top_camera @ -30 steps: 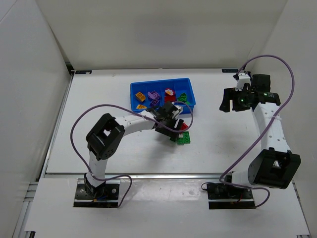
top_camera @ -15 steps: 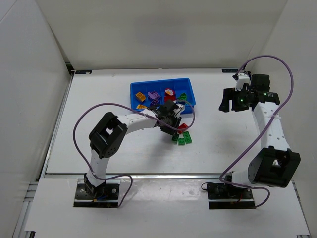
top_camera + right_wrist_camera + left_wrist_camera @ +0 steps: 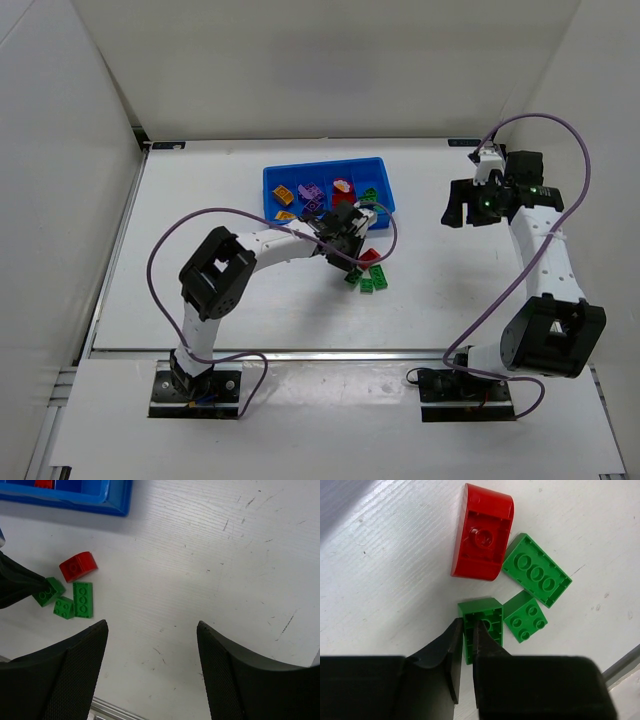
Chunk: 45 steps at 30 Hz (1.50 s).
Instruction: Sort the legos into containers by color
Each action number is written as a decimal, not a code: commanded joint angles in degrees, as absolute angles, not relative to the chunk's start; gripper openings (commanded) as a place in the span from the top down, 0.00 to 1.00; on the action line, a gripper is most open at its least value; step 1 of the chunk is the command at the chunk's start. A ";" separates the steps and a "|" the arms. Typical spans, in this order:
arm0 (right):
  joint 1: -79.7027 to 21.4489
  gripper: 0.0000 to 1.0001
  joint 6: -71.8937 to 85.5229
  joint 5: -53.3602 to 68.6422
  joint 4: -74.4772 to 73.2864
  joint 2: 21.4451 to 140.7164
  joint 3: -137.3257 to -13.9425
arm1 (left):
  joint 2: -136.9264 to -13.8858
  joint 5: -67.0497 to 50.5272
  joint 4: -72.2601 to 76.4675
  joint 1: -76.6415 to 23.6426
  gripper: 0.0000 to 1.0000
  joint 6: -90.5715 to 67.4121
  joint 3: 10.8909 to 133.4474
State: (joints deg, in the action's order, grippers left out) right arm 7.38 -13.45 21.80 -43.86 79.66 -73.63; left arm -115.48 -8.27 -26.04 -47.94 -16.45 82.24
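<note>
The blue tray of containers sits at the table's middle back, with yellow-orange, purple, red and green legos in its compartments. In front of its right end a red rounded lego lies upside down beside three green legos: a long one, a small square one and an upturned one. My left gripper is shut on one wall of that upturned green lego, which rests on the table. My right gripper hangs open and empty over bare table to the right.
White walls enclose the table on three sides. A purple cable loops over each arm. The tray's front right corner lies just behind the loose pile. The left arm's black finger shows at the right wrist view's left edge.
My left gripper has closed from wide open onto the upturned green lego's wall and shifted slightly toward the pile. The right arm has barely moved.
</note>
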 commanded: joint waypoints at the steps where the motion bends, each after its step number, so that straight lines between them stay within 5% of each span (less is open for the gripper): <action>1: 7.21 0.25 -12.75 23.81 -42.98 79.63 -72.86 | -109.17 -8.52 -27.24 -47.46 0.90 -13.45 85.33; 8: 6.33 0.26 -11.78 24.35 -42.10 79.63 -72.86 | -105.46 -11.33 -30.14 -43.96 0.90 -10.46 97.70; 33: 5.27 0.25 -11.87 27.42 -42.36 81.04 -72.86 | -142.99 -14.68 -35.24 -34.81 0.80 -6.50 142.62; 41: 3.35 0.25 -15.63 27.86 -42.63 80.95 -72.51 | -145.28 -14.94 -35.07 -34.54 0.16 -5.45 144.23; 45: -1.47 0.27 -22.48 29.53 -42.63 80.95 -71.72 | -142.84 -13.80 -34.89 -34.10 0.15 -5.54 146.86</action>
